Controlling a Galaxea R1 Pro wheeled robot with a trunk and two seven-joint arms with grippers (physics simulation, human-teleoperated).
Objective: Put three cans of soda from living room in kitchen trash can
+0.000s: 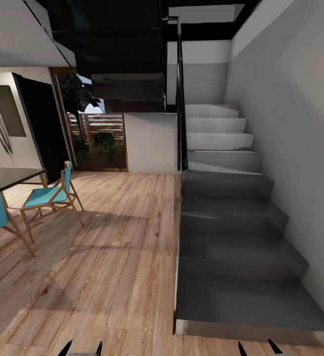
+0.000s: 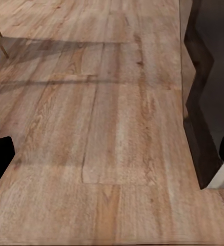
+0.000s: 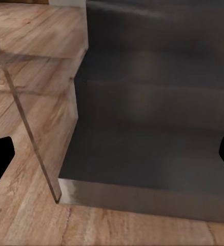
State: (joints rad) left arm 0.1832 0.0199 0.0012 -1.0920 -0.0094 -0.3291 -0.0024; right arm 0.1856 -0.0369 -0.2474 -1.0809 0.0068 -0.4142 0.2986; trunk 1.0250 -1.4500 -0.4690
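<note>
Grey staircase (image 1: 231, 237) rising ahead at right, plank floor (image 1: 107, 257), teal chairs (image 1: 50, 195) beside dark table (image 1: 8, 177) at left, left gripper (image 2: 112, 159) and right gripper (image 3: 112, 159) spread wide, holding nothing, soda cans unseen.

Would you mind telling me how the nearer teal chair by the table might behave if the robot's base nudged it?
The teal chair looks light: thin wooden legs, slim seat. On the smooth plank floor it would probably slide rather than resist. Its splayed legs suggest it is unlikely to tip.
</note>
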